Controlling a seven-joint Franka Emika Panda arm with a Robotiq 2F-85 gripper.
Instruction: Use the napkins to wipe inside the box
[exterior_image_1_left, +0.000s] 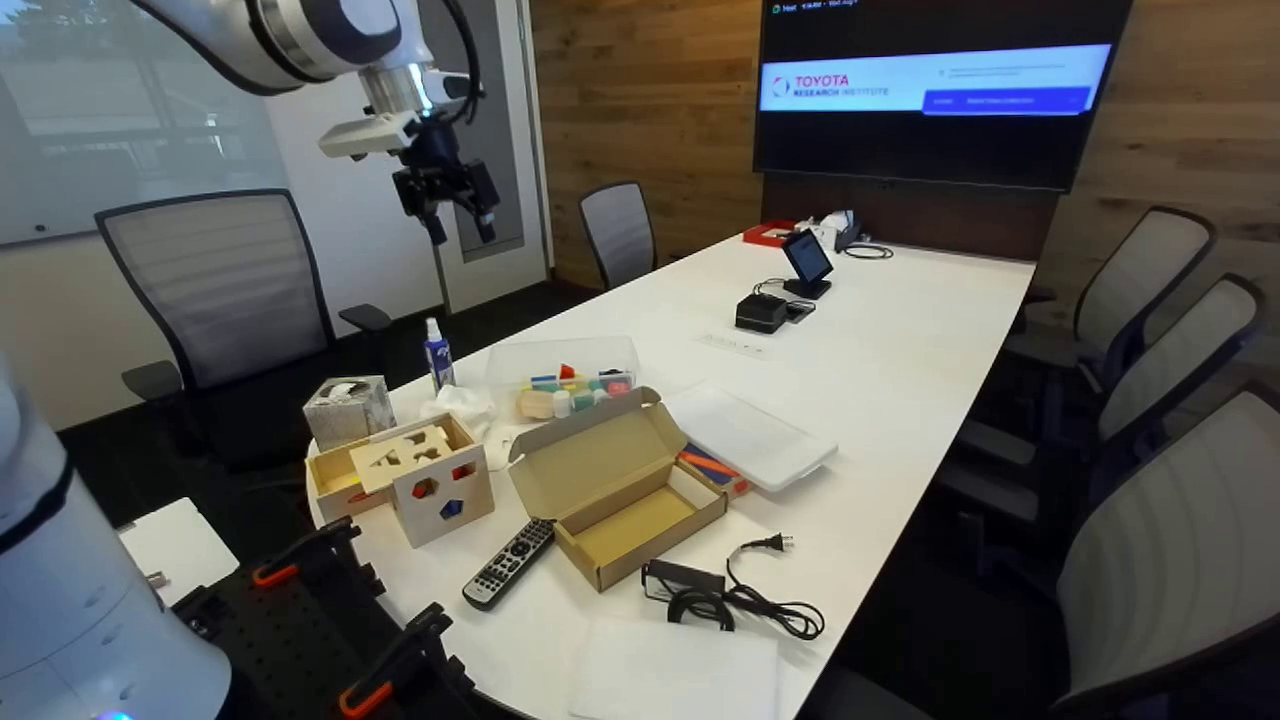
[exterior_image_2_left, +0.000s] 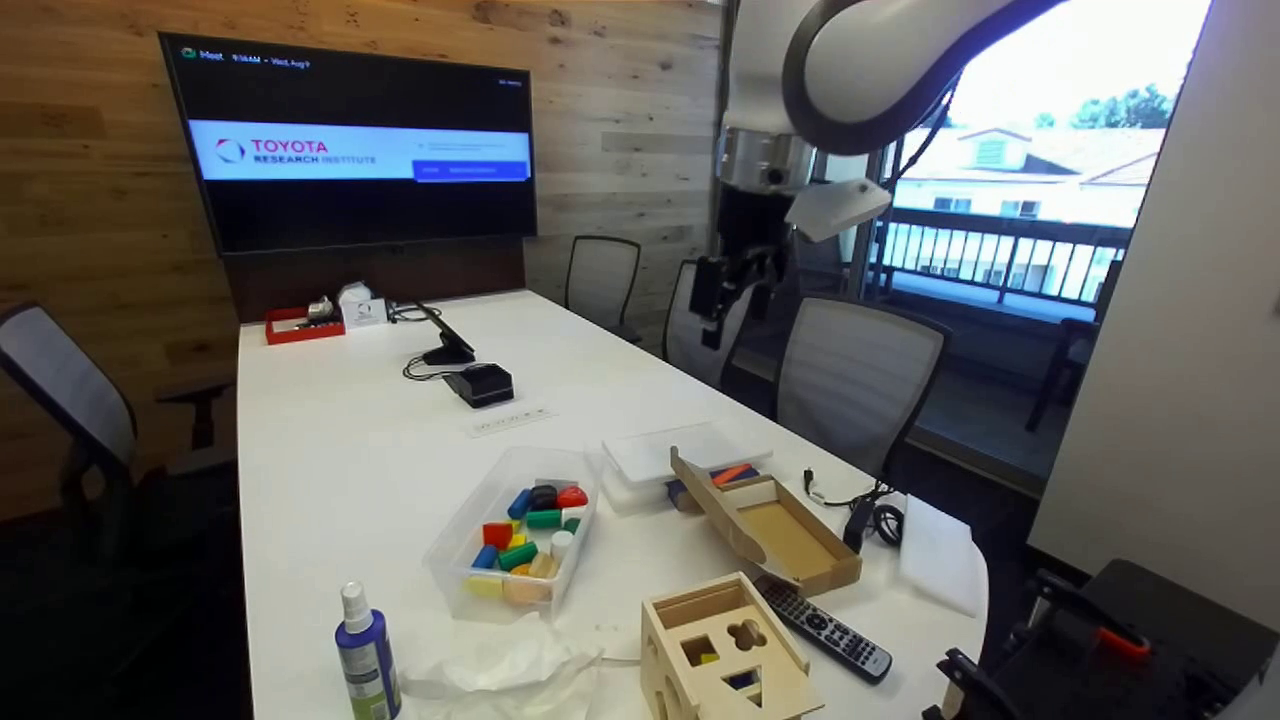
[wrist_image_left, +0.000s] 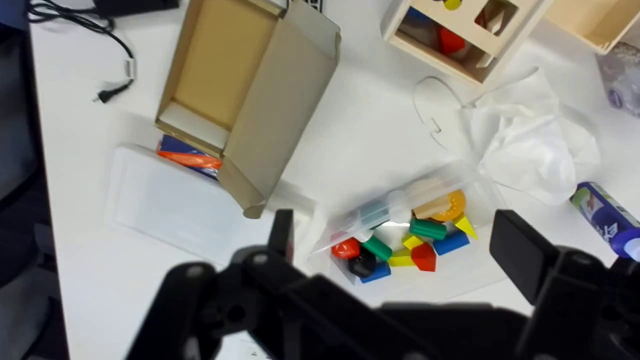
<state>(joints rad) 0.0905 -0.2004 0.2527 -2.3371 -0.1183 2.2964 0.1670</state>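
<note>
The brown cardboard box (exterior_image_1_left: 640, 512) lies on the white table with its flap lid open. It also shows in an exterior view (exterior_image_2_left: 800, 540) and in the wrist view (wrist_image_left: 227, 60); its inside looks bare. A crumpled white napkin (exterior_image_1_left: 463, 405) lies on the table behind the wooden box. It also shows in an exterior view (exterior_image_2_left: 515, 675) and at the right of the wrist view (wrist_image_left: 532, 142). My gripper (exterior_image_1_left: 462, 230) is high above the table, open and empty, fingers pointing down. In the wrist view my gripper (wrist_image_left: 400, 245) has its fingers wide apart, apart from napkin and box.
A clear bin of coloured blocks (exterior_image_2_left: 450, 560) stands beside the napkin. A wooden shape box (exterior_image_1_left: 445, 500), a tissue box (exterior_image_1_left: 350, 410) and a spray bottle (exterior_image_1_left: 438, 355) are near it. A remote (exterior_image_1_left: 508, 565), a power adapter (exterior_image_1_left: 685, 580) and a plastic lid (exterior_image_1_left: 750, 435) surround the cardboard box.
</note>
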